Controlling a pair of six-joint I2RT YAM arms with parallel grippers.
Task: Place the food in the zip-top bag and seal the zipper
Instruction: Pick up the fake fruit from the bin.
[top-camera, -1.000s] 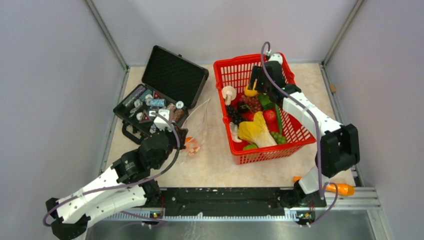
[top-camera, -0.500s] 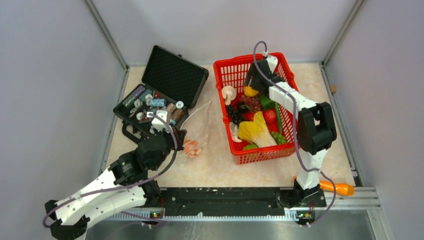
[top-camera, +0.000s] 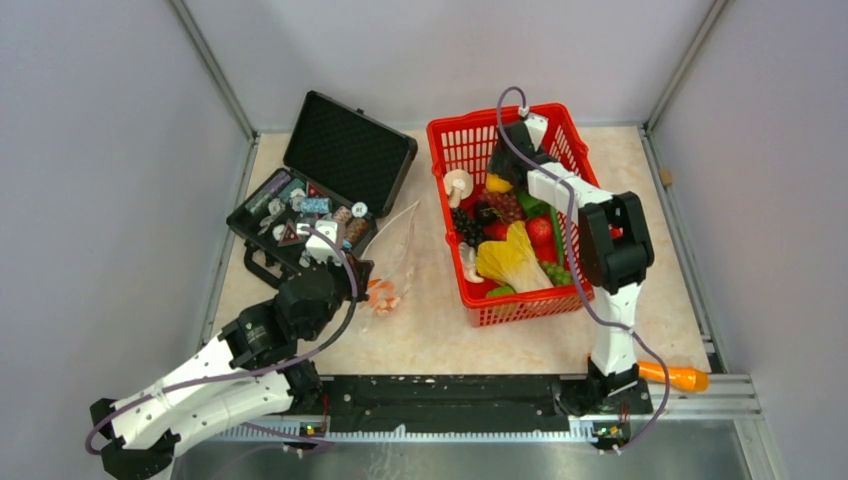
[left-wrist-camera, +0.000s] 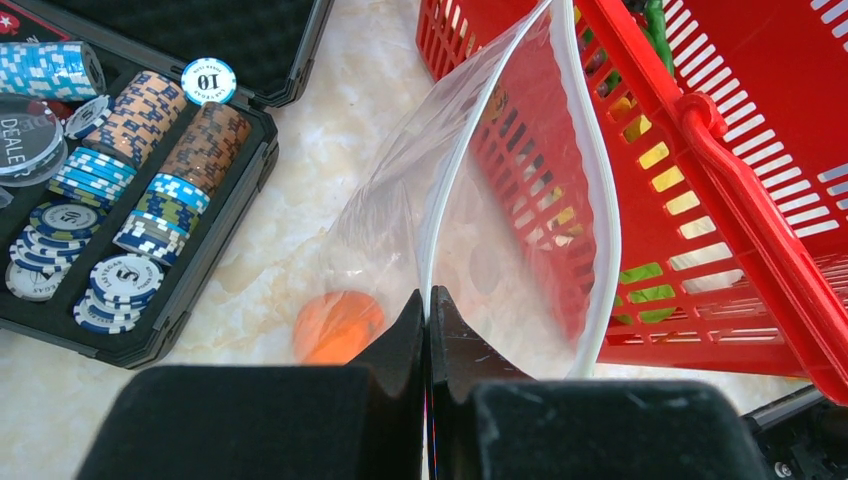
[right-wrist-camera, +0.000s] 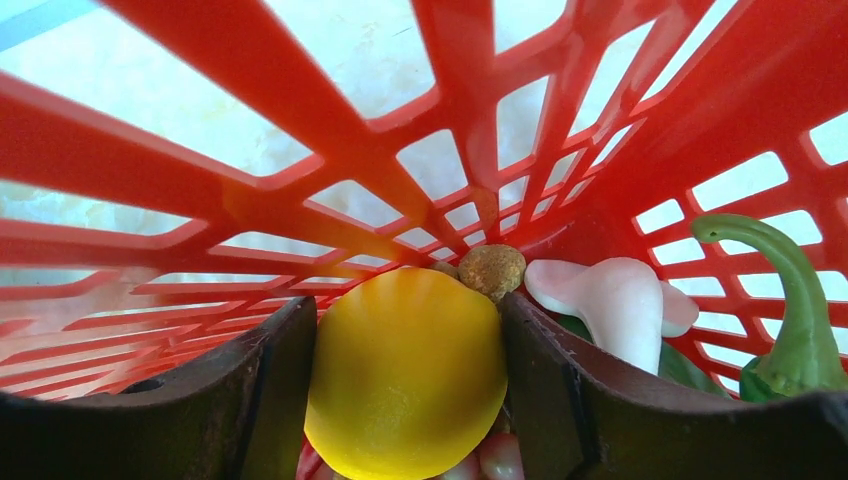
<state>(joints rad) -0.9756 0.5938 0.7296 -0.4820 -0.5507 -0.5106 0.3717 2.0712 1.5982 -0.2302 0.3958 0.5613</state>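
1. Left gripper (left-wrist-camera: 428, 312): jaws together, pinching the zipper (left-wrist-camera: 610, 215) so the zip-top bag (left-wrist-camera: 500, 240) gapes toward 1 o'clock.
2. An orange food piece (left-wrist-camera: 335, 325) lies inside.
3. At the red basket's (top-camera: 520, 310) 12 o'clock end, the right gripper (right-wrist-camera: 405, 335) seemingly clamps the lemon (right-wrist-camera: 405, 400) for transfer.

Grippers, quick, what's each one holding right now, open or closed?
Left gripper: closed on the zip-top bag.
Right gripper: closed on the lemon in the red basket.

bare table (top-camera: 430, 305) lies open between bag (top-camera: 396, 245) and red basket (top-camera: 525, 308); inside, mesh wall and lemon (right-wrist-camera: 405, 385) crowd the right claw (right-wrist-camera: 405, 308).
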